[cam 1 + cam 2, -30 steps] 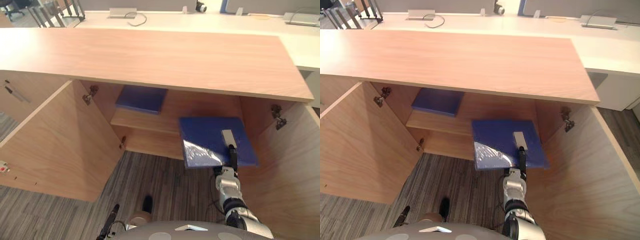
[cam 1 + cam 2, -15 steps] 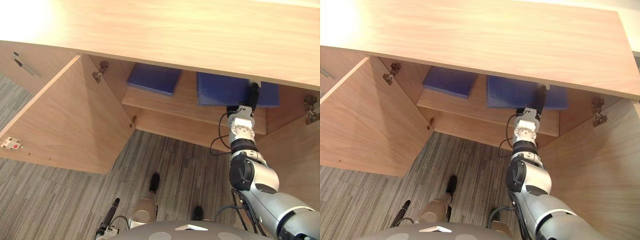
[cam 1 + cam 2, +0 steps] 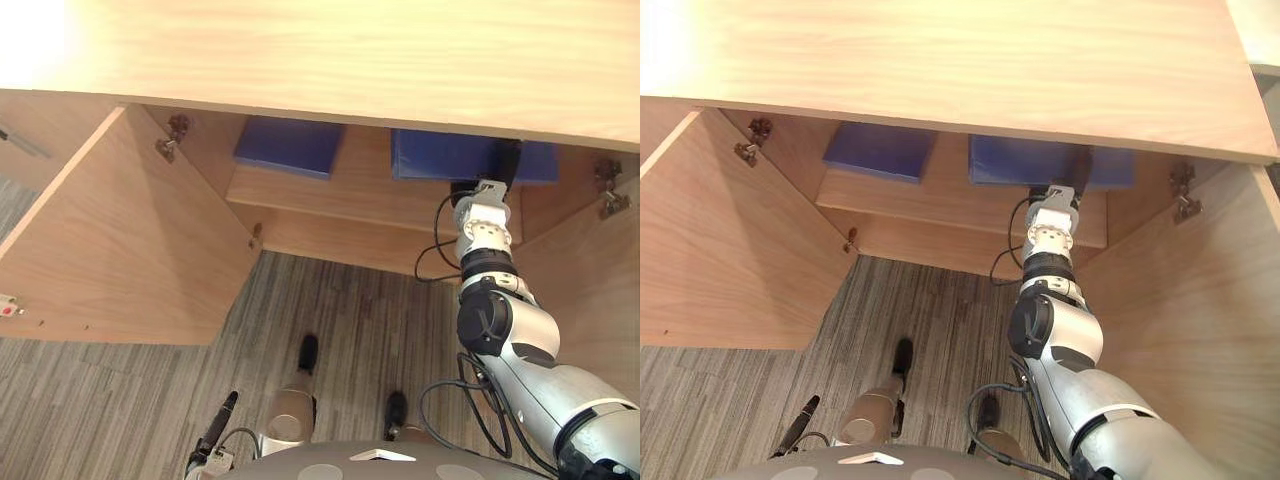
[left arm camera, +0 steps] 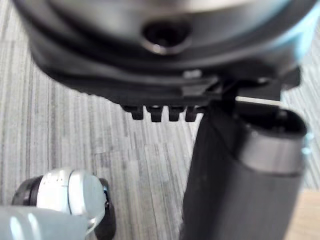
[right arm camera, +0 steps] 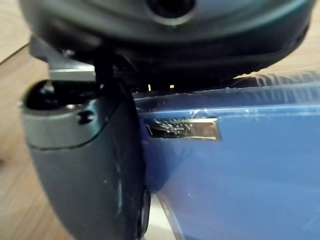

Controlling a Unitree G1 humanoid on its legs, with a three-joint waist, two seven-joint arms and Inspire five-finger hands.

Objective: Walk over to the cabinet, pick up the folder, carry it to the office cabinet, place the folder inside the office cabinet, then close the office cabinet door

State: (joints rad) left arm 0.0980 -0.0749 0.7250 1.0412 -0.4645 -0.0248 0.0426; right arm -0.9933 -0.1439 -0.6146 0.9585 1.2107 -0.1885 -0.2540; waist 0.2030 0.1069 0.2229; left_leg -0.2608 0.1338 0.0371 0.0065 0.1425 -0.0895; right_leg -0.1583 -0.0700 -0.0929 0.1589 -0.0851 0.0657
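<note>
Inside the open cabinet, the folder lies on the shelf's right half, pinched under the right hand's thumb. Best to release fully, then withdraw straight back without dragging it.

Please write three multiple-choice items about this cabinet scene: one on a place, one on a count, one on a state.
1. Where is the folder that the right hand holds? A) on the floor B) on the shelf C) on the cabinet top
2. How many blue folders show? A) one B) two C) four
3. The cabinet's left door is: A) open B) shut C) removed
Key: 1B, it sits at the shelf's right side; 2B, a second folder lies further left; 3A, it stands swung outward.
</note>
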